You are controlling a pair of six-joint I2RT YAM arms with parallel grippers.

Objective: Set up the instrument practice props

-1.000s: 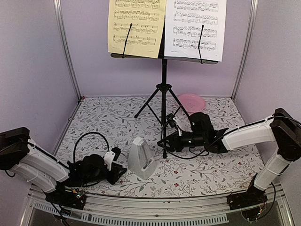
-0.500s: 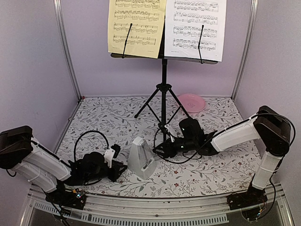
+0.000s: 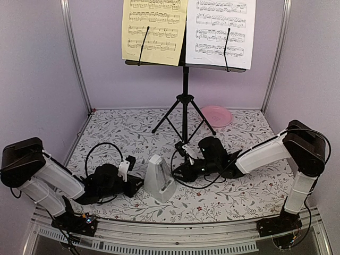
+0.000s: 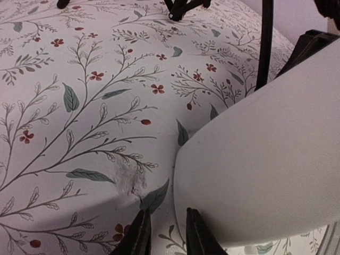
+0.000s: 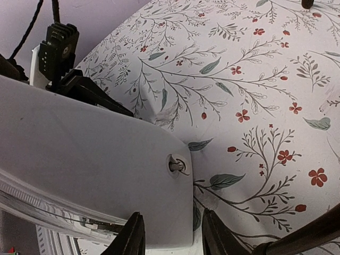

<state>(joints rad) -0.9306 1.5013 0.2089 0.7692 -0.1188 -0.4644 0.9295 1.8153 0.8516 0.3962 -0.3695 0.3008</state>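
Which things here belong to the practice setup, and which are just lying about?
Job:
- stand
- yellow page, on the stand
- white page, on the stand
- metronome, at the front between the arms

Lying about:
- pink plate, back right, beside the stand's legs

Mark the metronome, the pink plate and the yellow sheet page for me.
metronome [image 3: 159,179]: top external view, its pale front face.
pink plate [image 3: 218,115]: top external view, its bare middle.
yellow sheet page [image 3: 154,26]: top external view, middle of the sheet.
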